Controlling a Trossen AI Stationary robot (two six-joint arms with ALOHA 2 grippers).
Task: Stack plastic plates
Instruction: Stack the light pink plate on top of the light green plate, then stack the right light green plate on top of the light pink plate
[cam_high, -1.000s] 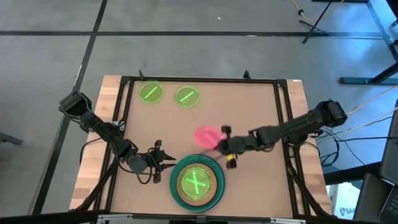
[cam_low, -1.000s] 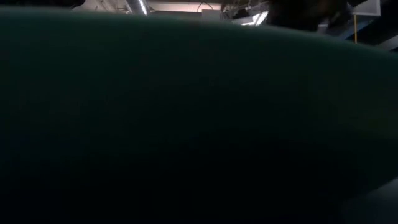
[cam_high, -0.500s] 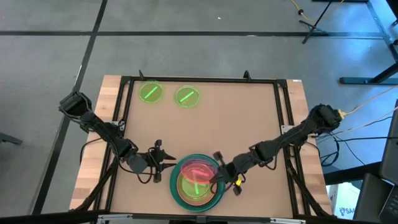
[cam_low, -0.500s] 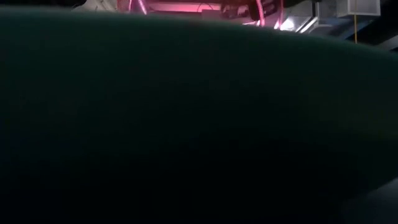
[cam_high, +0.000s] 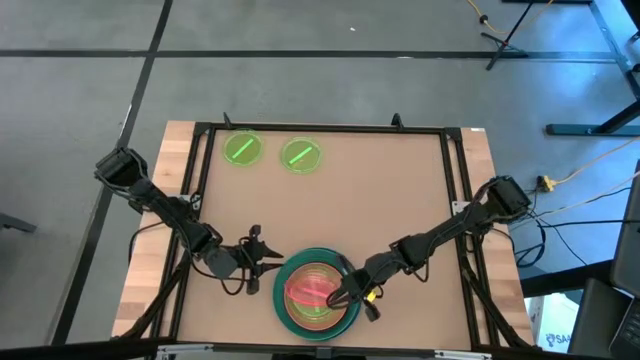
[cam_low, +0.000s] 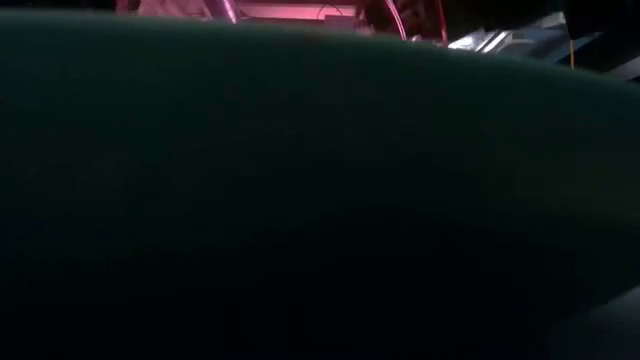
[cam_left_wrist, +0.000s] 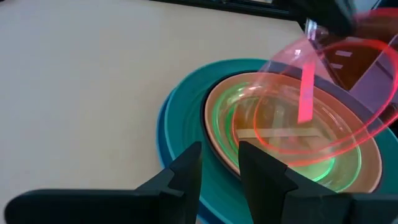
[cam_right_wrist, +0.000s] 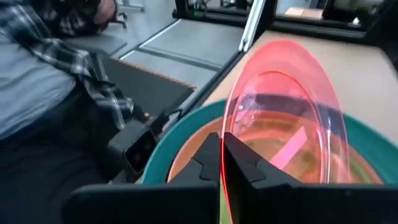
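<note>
Right gripper (cam_high: 345, 296) clenched on pink plate (cam_high: 312, 290), tilted over plate stack (cam_high: 290, 315) at table's (cam_high: 400, 190) near edge. Left gripper (cam_high: 272, 257) just beside stack, fingers slightly parted, empty.

Two dark jointed arms (cam_high: 165, 215), black end effector fingers (cam_left_wrist: 264, 180), trailing cables.

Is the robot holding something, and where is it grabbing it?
Yes. The right gripper pinches the pink plate by its rim, tilted over the stack.

Bare table (cam_high: 400, 190) lies right of two green plates (cam_high: 243, 150).
</note>
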